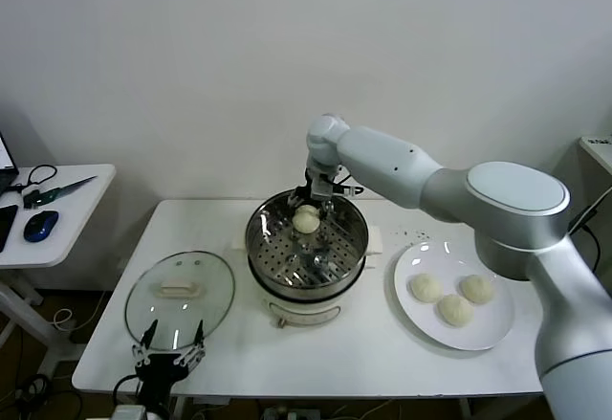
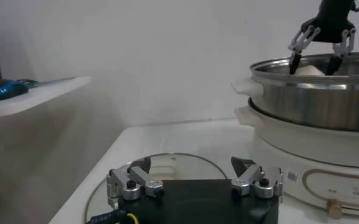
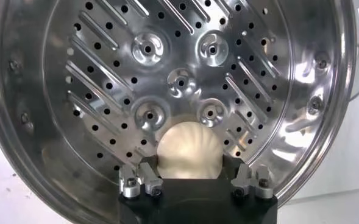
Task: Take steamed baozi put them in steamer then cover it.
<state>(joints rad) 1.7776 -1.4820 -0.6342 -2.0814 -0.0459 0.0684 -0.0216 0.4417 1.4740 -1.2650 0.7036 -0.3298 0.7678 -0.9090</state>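
My right gripper (image 1: 318, 197) hangs over the back of the steamer (image 1: 263, 248), opening around one cream-white baozi (image 1: 306, 217). In the right wrist view the baozi (image 3: 188, 152) sits between the fingers of the right gripper (image 3: 191, 163), just above the perforated tray (image 3: 179, 79). Three more baozi (image 1: 454, 298) lie on the white plate (image 1: 483, 336) to the right. The glass cover (image 1: 180, 291) lies flat on the table left of the steamer. My left gripper (image 1: 170, 353) is open and empty at the cover's near edge, and shows so in its own view (image 2: 194, 165).
A low side table (image 1: 57, 214) at the far left holds a blue mouse (image 1: 40, 226) and cables. The steamer's cream base (image 2: 313, 152) stands close to the right of the cover (image 2: 173, 163). The white wall runs behind the table.
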